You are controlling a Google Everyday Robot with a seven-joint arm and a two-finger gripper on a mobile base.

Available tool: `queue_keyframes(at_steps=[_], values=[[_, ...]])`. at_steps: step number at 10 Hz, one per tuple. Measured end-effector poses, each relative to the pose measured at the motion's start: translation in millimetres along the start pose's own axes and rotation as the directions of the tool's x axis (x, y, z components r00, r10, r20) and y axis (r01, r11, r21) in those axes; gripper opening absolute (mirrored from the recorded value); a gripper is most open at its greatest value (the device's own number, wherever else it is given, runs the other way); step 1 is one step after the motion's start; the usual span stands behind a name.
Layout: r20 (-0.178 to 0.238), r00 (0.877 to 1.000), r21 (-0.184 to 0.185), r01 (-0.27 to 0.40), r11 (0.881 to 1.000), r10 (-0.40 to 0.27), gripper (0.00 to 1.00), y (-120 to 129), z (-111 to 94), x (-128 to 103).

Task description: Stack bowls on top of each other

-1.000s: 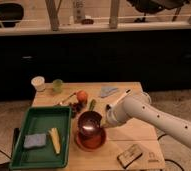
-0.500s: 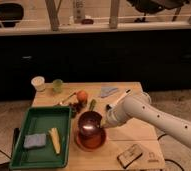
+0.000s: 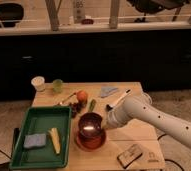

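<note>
The glossy dark maroon-brown bowl (image 3: 90, 125) is held above the wider, shallow orange-red bowl (image 3: 91, 141) near the front middle of the wooden table (image 3: 139, 137). My gripper (image 3: 107, 125) is at the right rim of the maroon bowl, at the end of my white arm (image 3: 154, 117) that reaches in from the right. The arm hides the fingers.
A green tray (image 3: 39, 134) with a blue sponge (image 3: 34, 141) and a yellow item (image 3: 54, 140) is at the left. A white cup (image 3: 38, 83) and green cup (image 3: 57, 85) stand at the back left. An orange fruit (image 3: 81, 95), a grey cloth (image 3: 108, 91), a utensil (image 3: 118, 100) and a small box (image 3: 130, 155) also lie on the table.
</note>
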Motion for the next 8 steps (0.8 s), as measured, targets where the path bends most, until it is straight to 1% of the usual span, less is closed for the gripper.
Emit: queue_keyframes(at_steps=[2,3,5,6,7,8], values=[[0.026,1.0,-0.004,-0.003,1.0,0.004,0.01,3.8,-0.2,-5.6],[0.041,0.999,-0.01,-0.001,1.0,0.001,0.07,4.2,1.1,-7.2],[0.065,0.998,-0.021,0.008,1.0,-0.007,0.29,3.0,3.8,-9.2],[0.072,0.997,-0.028,0.008,1.0,-0.006,0.37,4.8,4.5,-9.6],[0.077,0.997,-0.028,0.011,1.0,-0.009,0.47,3.5,5.9,-9.3],[0.076,0.997,-0.029,0.01,1.0,-0.008,0.59,4.4,5.5,-9.2]])
